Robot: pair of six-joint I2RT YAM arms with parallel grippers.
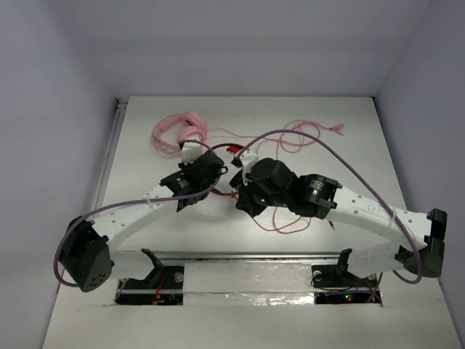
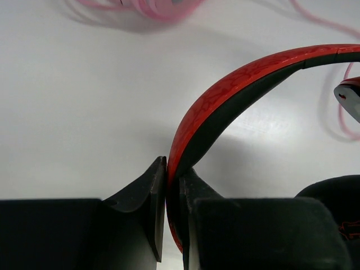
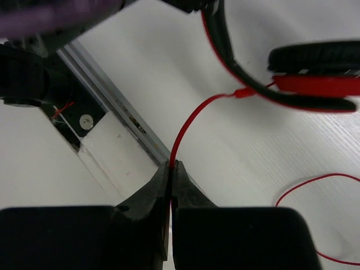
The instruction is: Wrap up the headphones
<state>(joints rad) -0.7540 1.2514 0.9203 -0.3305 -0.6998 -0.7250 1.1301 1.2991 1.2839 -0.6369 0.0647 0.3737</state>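
Note:
The red-and-black headphones are at the table's middle, mostly hidden under both arms in the top view, where only red bits show. My left gripper is shut on the red headband; in the top view it is left of the headphones. A red ear cup and the headband show in the right wrist view. My right gripper is shut on the thin red cable, a short way from where it joins the headphones. More cable loops loose on the table.
Pink headphones lie at the back left, and their pink cable spreads to the back right. The pink headphones also show blurred in the left wrist view. A metal rail runs along the table's near edge. Purple arm cables arch overhead.

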